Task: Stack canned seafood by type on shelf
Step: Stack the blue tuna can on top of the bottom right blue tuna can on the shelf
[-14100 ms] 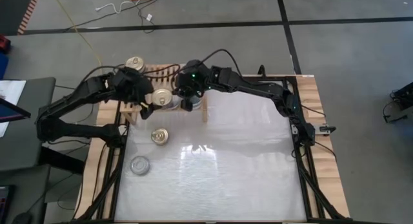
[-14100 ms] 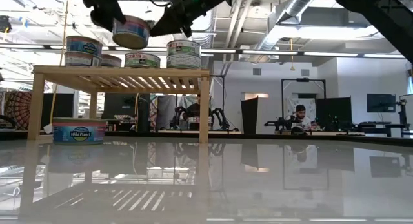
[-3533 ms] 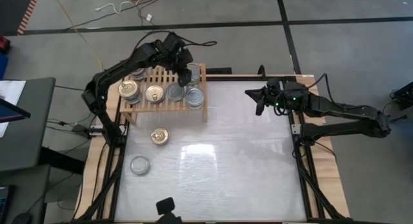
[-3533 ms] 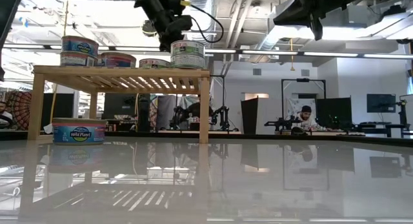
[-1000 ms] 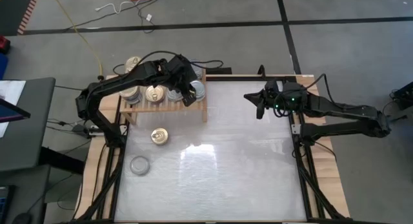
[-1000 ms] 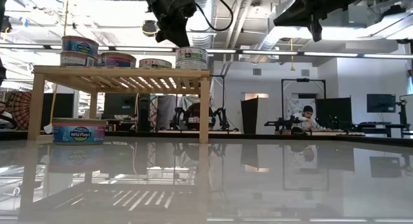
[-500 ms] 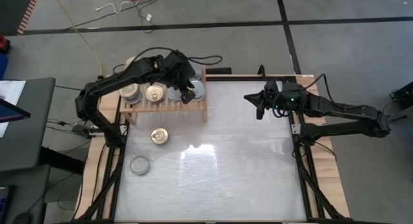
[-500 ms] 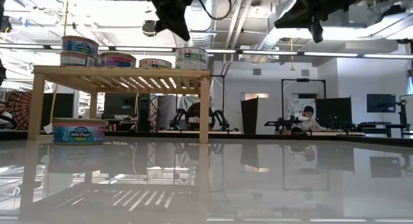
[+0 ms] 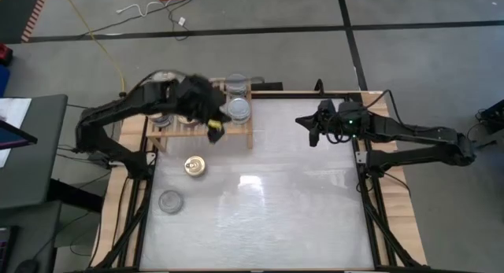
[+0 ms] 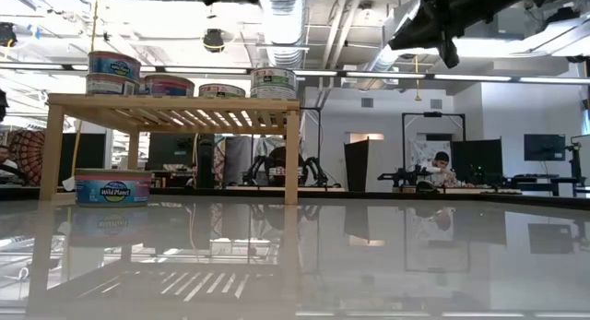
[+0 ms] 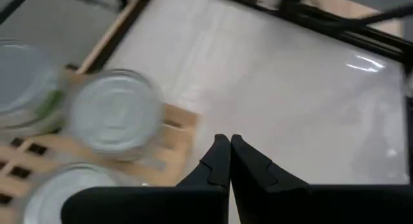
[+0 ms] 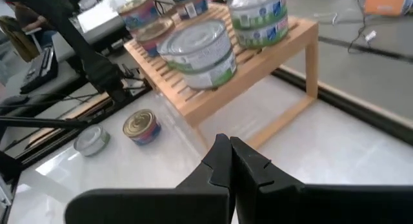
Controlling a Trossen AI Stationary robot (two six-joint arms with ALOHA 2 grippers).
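The light-wood shelf (image 9: pixel 236 130) stands at the table's far left and carries several cans. Two-high stacks of silver-topped, green-labelled cans (image 12: pixel 201 53) stand at its right end, one behind the other. A gold-topped can (image 9: pixel 194 166) and a silver-topped can (image 9: pixel 169 201) rest on the table in front of the shelf. My left gripper (image 9: pixel 215 134) hovers shut and empty above the shelf's near edge. My right gripper (image 9: pixel 313 130) hangs shut and empty over the table's far right part.
A blue-labelled can (image 10: pixel 112 186) sits on the tabletop in front of the shelf. The white tabletop (image 9: pixel 276 202) stretches bare from the middle to the near and right edges. Black frame rails (image 9: pixel 366 186) run along its sides.
My left gripper has drawn back from the green-labelled stack at the shelf's right end, rising and moving toward the table's near and left edges, shut all along. In the low view it has gone up almost out of the picture. Some cans on the shelf have moved.
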